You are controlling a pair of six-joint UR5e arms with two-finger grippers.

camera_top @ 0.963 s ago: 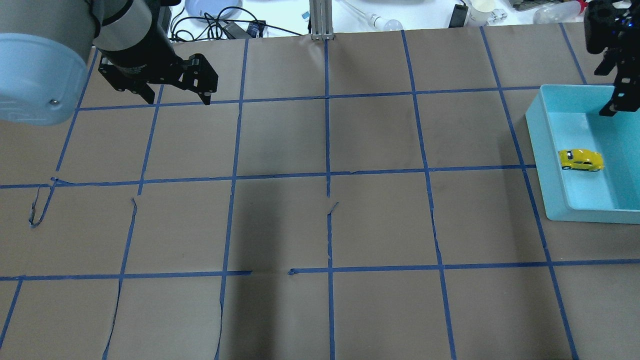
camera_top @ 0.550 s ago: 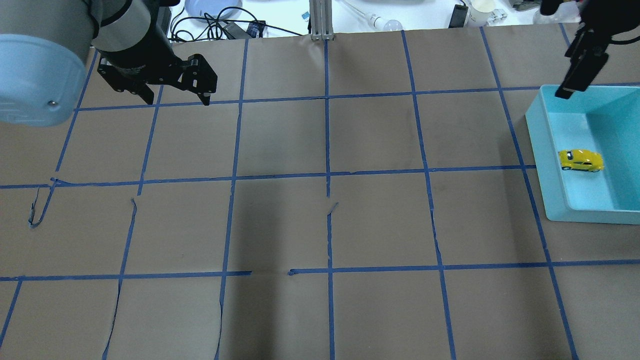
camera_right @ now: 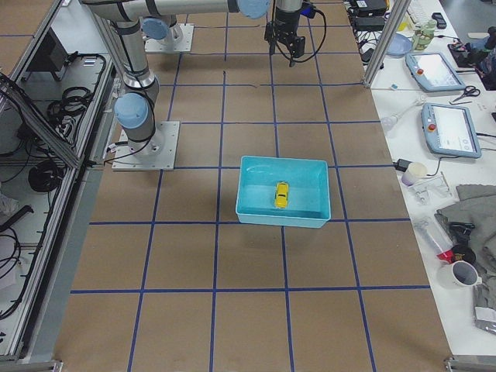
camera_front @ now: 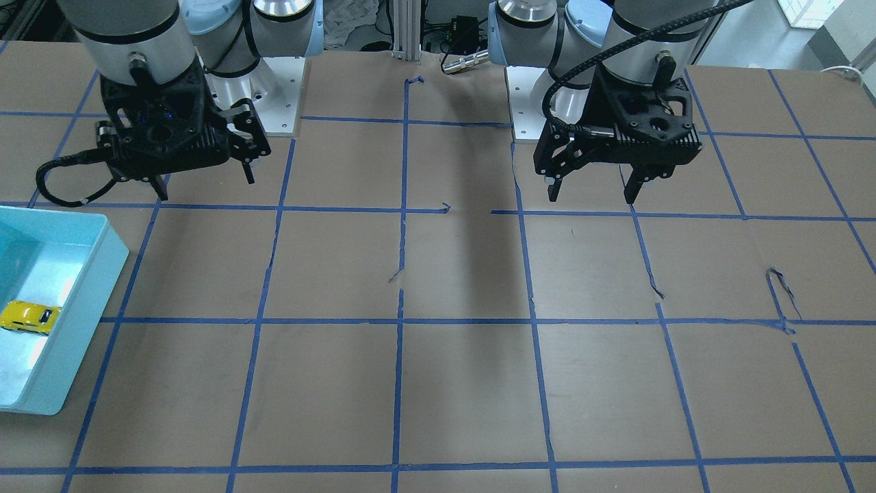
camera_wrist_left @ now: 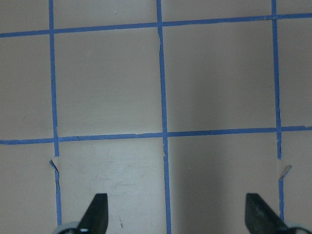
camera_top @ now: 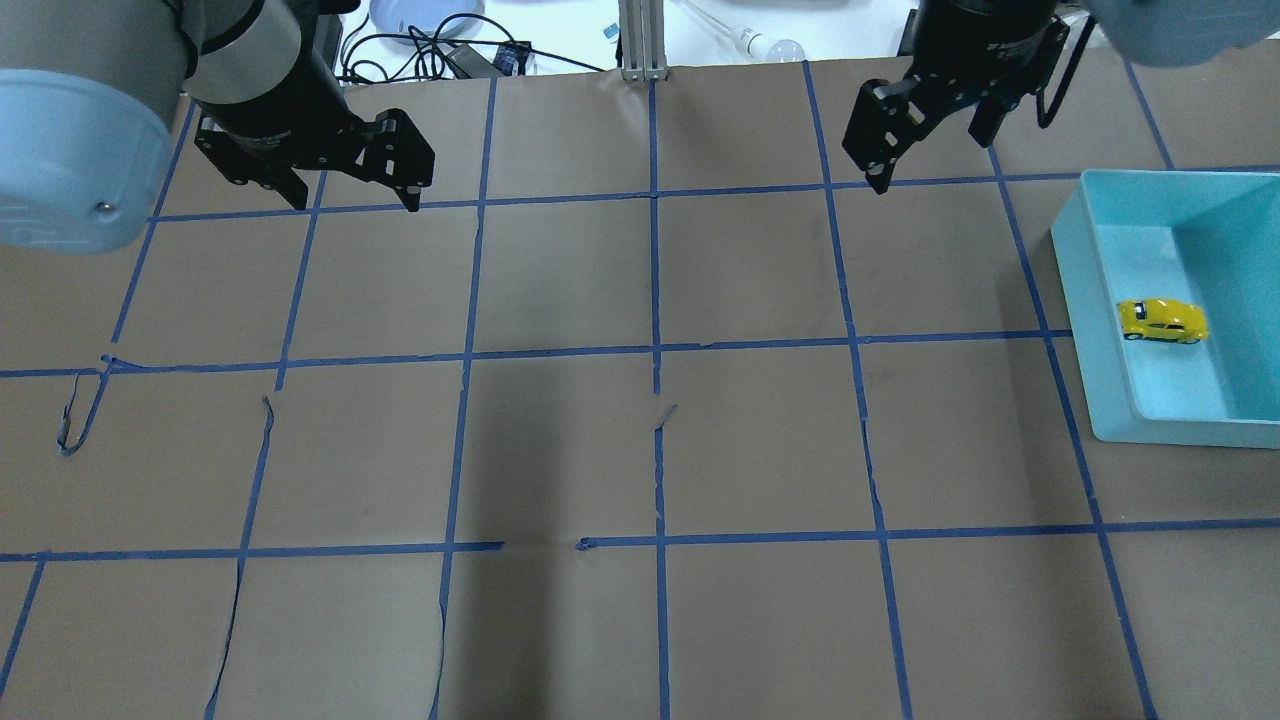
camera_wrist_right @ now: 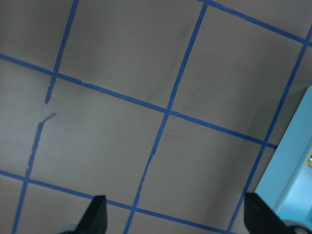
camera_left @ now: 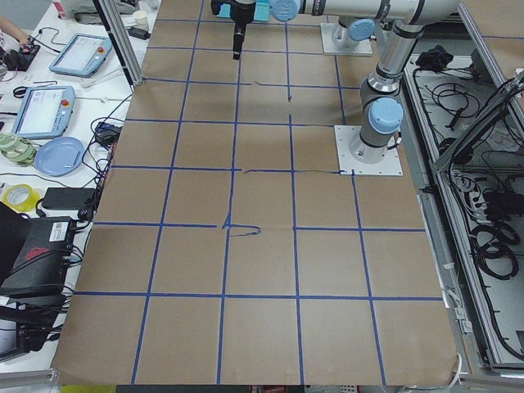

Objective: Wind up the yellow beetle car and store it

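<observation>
the yellow beetle car (camera_top: 1161,320) sits on its wheels on the floor of an open turquoise bin (camera_top: 1075,262), close to the bin wall that faces the middle of the table; whether it touches that wall cannot be told. the bin stands well in from the table's edge on the robot's right side. the table (camera_top: 560,280) is covered in brown paper marked into squares with blue tape (camera_top: 655,300), torn in a few places. the right gripper (camera_top: 930,160) hangs above the paper just off the bin's corner, well apart from the car, its fingers spread wide and holding nothing; its wrist view shows both fingertips far apart over the grid, with a strip of the bin at the right edge. the left gripper (camera_top: 355,200) hangs over the other side of the table, also spread wide and empty, with only taped paper beneath it.
</observation>
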